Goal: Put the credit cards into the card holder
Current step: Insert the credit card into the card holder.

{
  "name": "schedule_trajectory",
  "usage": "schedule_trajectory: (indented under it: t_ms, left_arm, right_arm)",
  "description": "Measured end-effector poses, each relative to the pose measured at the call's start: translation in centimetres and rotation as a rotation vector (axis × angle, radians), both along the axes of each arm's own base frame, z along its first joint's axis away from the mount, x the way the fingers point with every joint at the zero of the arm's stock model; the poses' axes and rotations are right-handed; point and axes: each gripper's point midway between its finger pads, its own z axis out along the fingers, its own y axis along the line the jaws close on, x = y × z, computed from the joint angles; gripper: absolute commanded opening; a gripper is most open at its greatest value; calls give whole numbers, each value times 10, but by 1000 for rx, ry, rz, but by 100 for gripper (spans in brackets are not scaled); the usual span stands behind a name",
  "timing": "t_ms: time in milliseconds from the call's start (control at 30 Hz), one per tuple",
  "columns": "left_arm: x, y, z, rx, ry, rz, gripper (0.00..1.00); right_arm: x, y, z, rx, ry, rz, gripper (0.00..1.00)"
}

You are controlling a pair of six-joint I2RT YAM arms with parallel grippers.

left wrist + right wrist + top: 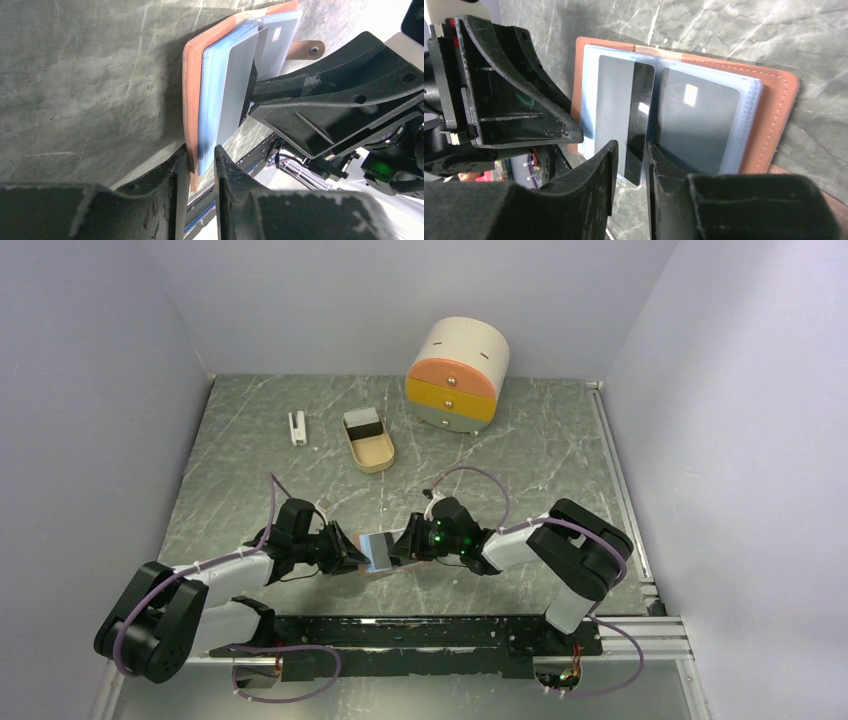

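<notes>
The salmon-pink card holder [380, 552] lies open on the table between both grippers, its clear pockets facing up [774, 115]. My left gripper [201, 155] is slightly open around its edge, with cover and pockets [192, 100] between the fingers. My right gripper [631, 150] is partly open at a grey credit card with a dark stripe [616, 100]. The card lies in the holder's left-hand pocket. The card also shows in the left wrist view [235, 95]. Another grey card [699, 120] sits inside the right-hand pocket. In the top view the grippers meet, left [352, 552] and right [405, 545].
A beige oval tray [372, 448] with a dark item in it stands at the back. A small white upright block [297, 427] is left of it, and a round cream and orange drawer box [458, 375] at the back right. The holder's snap strap [305, 48] sticks out.
</notes>
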Motion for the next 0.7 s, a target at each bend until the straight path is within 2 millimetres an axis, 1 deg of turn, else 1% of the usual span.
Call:
schedule_trajectory:
  t_ms: [133, 367, 533, 633, 667, 700]
  left_arm:
    - [0, -1, 1, -8, -3, -4, 30]
    - [2, -3, 4, -22, -13, -8, 32]
    - [3, -4, 5, -23, -16, -9, 35]
    - [5, -5, 9, -28, -30, -9, 36]
    - [6, -5, 10, -30, -35, -9, 36]
    - [6, -5, 11, -32, -37, -9, 36]
  right_arm:
    - [-3, 5, 0, 25, 3, 31, 29]
    - [-9, 12, 3, 75, -3, 79, 36]
    - [-9, 12, 3, 75, -8, 82, 42]
    - [-8, 11, 4, 67, -12, 79, 48]
    - [-8, 10, 5, 64, -14, 78, 49]
    - [-8, 10, 6, 61, -16, 78, 47]
